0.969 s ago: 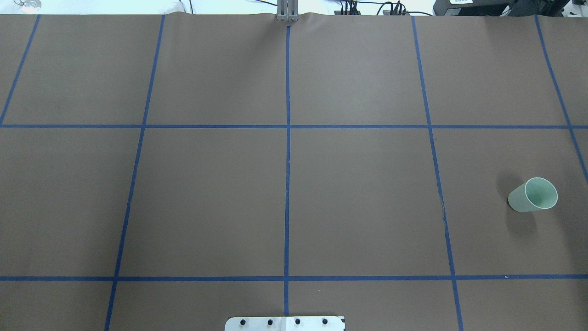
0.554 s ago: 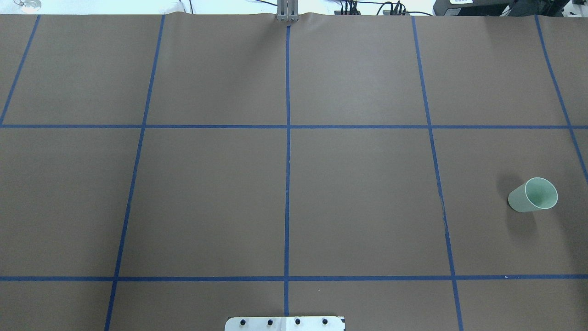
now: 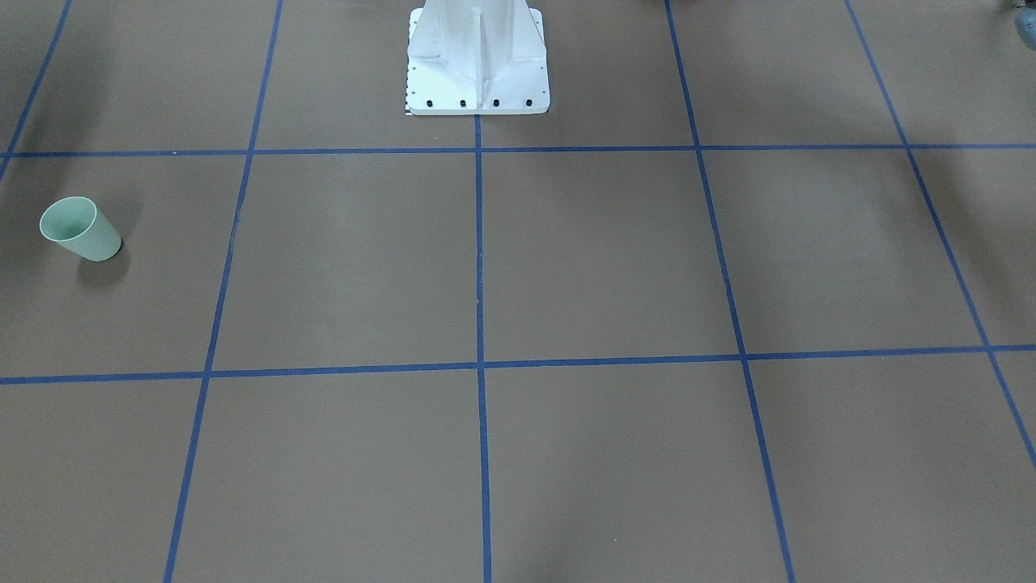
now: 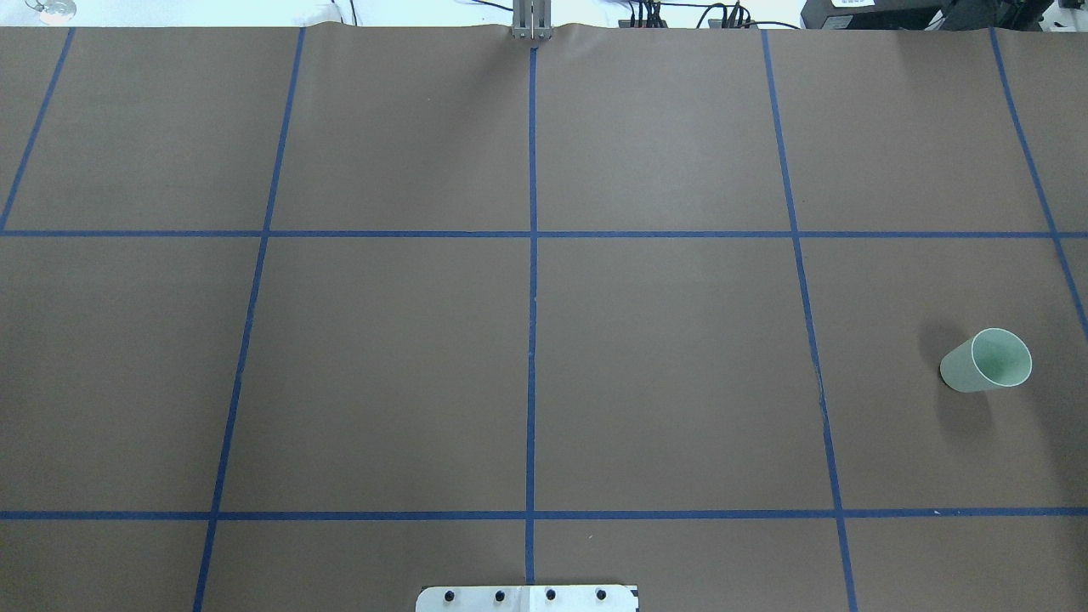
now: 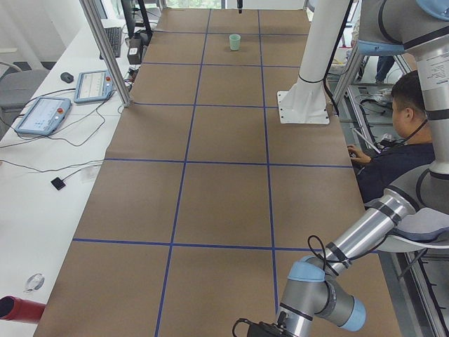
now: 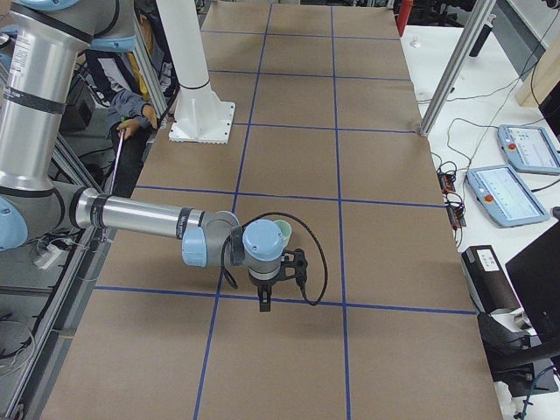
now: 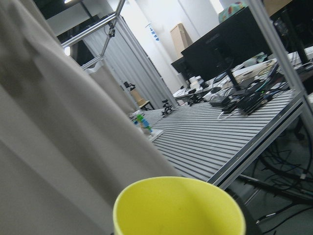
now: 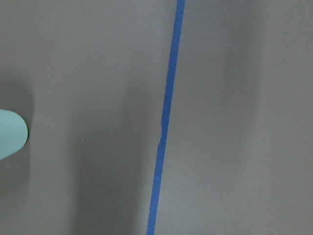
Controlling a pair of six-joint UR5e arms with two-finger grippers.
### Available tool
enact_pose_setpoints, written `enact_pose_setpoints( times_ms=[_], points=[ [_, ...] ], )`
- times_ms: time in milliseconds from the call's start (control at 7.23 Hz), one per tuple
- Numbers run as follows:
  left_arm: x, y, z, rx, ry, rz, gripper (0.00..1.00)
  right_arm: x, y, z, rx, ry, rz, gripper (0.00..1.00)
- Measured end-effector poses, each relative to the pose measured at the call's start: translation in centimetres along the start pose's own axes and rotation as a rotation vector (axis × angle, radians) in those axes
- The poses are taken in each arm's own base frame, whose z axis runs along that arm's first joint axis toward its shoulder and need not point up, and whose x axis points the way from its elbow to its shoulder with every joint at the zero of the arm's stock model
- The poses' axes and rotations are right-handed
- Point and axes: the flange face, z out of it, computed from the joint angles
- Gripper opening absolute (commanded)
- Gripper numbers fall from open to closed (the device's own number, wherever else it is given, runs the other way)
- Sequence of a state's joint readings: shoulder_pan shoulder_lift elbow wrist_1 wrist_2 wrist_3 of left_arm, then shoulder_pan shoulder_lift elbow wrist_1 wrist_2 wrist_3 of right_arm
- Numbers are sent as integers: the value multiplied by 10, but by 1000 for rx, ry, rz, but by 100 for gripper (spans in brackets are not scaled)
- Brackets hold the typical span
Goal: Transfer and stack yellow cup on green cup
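Nothing has moved on the table [image 4: 663, 374] in the last second: from above, the green cup [image 4: 986, 360] sits in just the same spot as before, far over on the robot's right side. No arm has come into that view either. So I think the job is only at its start, and the yellow cup [image 7: 178, 208] has not made its trip yet. The yellow cup shows only in the left wrist view, very close under the camera, with shelves and screens behind it and no table, so it is away from the green cup. Its open mouth faces up toward that camera, and its long way runs from the mouth down and away from the camera (how much it leans I cannot tell). The green cup stands on its small end with its mouth up, so its long way goes up and down, ready to take another cup. The left gripper [image 5: 258, 328] is at the bottom edge of the left side view, and its fingers are hidden, so I cannot tell if they squeeze the yellow cup. The right gripper [image 6: 267, 297] hangs pointing down just beside the green cup, not touching it, and its fingers are apart.
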State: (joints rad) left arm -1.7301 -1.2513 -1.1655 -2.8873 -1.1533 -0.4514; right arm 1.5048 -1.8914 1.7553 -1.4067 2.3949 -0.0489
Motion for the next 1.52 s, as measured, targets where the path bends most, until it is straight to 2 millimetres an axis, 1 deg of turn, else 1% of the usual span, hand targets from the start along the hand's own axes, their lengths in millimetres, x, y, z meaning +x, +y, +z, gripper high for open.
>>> enact_pose_setpoints(
  times_ms=[138, 277, 415, 554, 830, 969, 1107, 1246, 1522],
  points=[
    [11, -36, -5, 43, 120, 44, 0, 0, 0, 0, 0, -1, 1, 100],
    [17, -71, -9, 75, 255, 88, 0, 0, 0, 0, 0, -1, 1, 100],
    [18, -102, -12, 108, 390, 136, 0, 0, 0, 0, 0, -1, 1, 100],
    [22, -126, -17, 135, 534, 173, 0, 0, 0, 0, -1, -2, 2, 100],
    [47, -156, -40, 158, 877, 224, 0, -2, -1, -2, 11, -3, -14, 100],
    [60, -174, -57, 174, 1053, 255, 0, -5, -4, -4, 40, -1, -45, 100],
    [70, -198, -81, 213, 1214, 296, 0, -7, -7, -7, 77, 0, -85, 100],
    [77, -224, -108, 260, 1341, 343, 0, -10, -9, -9, 103, -4, -113, 100],
    [87, -269, -162, 349, 1527, 443, 0, -20, -13, -15, 151, -28, -163, 100]
  ],
)
